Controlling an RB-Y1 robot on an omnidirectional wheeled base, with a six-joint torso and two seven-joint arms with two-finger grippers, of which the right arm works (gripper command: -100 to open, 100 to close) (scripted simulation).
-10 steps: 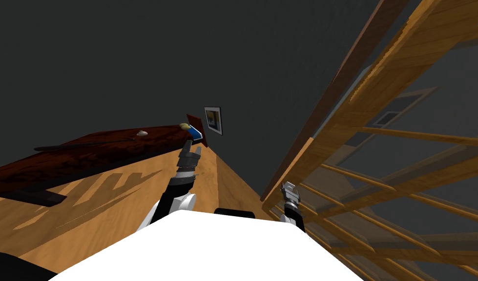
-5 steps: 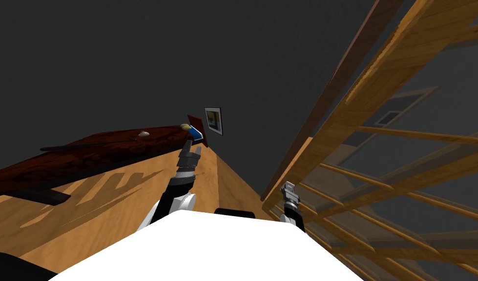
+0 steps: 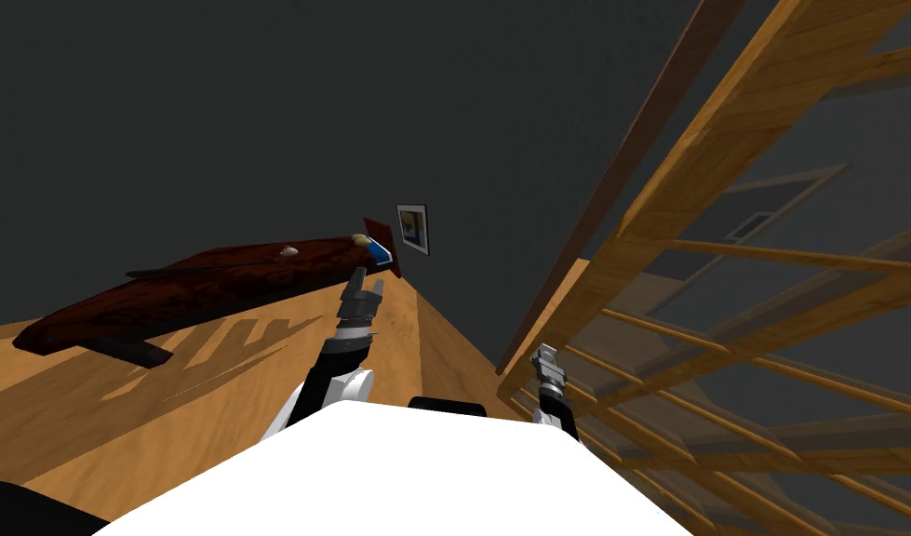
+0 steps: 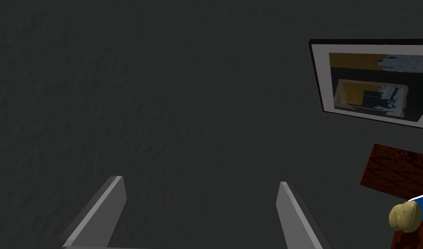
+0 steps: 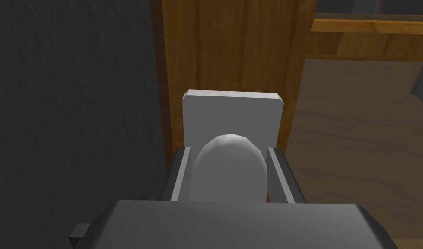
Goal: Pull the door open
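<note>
Right hand point(image 5: 229, 151) is clamped on the grey knob point(image 5: 230, 173) of the wooden glazed door point(image 3: 714, 177), at the right of the scene. Grasp is made; the door seems barely ajar, so most of the pull is judged left. Left hand point(image 4: 201, 186) is held wide, idle.

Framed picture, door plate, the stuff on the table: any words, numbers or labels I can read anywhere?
No text can be read.
The framed picture: blurred yellow, blue and dark shapes, no letters.
The grey plate behind the knob: blank.
The blue thing on the dark table: too small to tell.
</note>
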